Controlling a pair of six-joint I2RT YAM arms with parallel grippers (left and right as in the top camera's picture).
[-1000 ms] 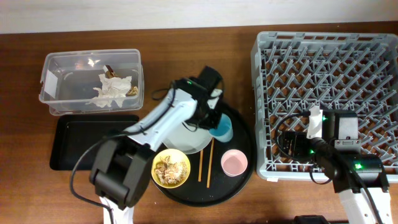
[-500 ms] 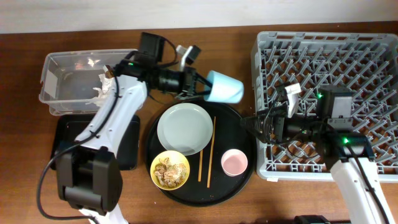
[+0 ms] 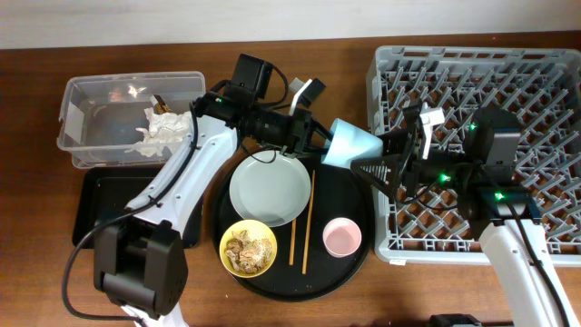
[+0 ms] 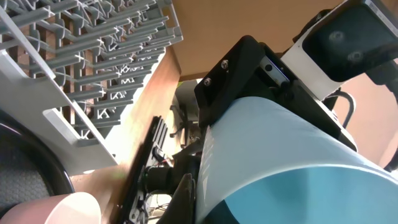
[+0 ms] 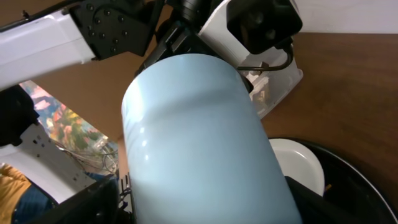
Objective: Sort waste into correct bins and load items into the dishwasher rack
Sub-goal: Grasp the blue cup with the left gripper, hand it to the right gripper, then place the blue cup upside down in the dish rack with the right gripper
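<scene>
The left end effector [image 3: 318,141] is clamped on the light blue cup [image 3: 350,145], up in the air at 9 o'clock of the dishwasher rack [image 3: 545,73]. The right end effector [image 3: 370,160] waits wide apart beside it. If the left lets go too soon, the cup could fall on the plate [image 3: 268,189].

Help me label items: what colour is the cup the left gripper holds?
Light blue; the cup shows best in the right wrist view.

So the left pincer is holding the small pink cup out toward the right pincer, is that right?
Not quite. The left pincer is holding the light blue cup out toward the right pincer. The overhead view shows the small pink cup standing on the round black tray.
</scene>
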